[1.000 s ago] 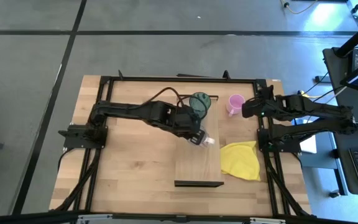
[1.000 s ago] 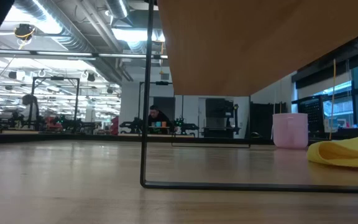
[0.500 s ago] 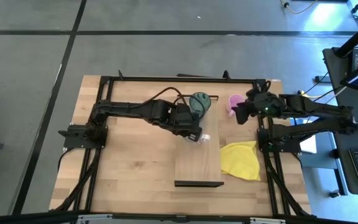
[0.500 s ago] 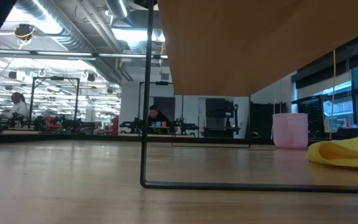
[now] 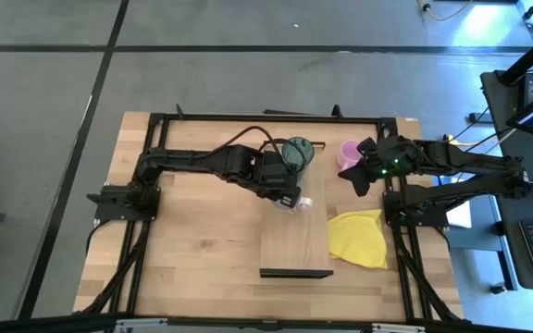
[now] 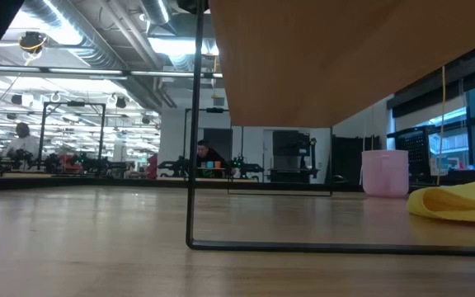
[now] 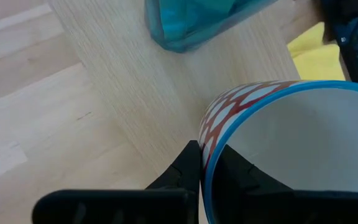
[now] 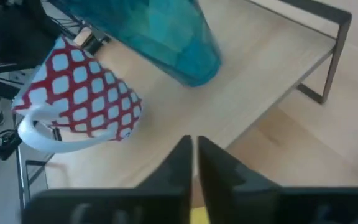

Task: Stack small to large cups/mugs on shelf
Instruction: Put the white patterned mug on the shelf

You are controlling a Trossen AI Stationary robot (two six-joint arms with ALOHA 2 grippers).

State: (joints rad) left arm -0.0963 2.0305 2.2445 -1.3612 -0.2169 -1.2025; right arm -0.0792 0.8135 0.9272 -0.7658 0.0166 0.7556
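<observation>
Two dark, near-black jointed arms, segmented with bulky rounded joint housings. Left arm has a thin black cable looping over its forearm. Right arm shows a small green light near the wrist. Both bolt to black tubular frame mounts at the surface's sides. Left pincer: matte black wedge-shaped fingers. Right pincer: same black fingers.

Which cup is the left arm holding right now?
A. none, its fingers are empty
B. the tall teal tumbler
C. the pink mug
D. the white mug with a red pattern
D: in the left wrist view the left gripper is shut on the rim of the patterned mug, above the shelf; the tumbler and pink mug stand free.
</observation>
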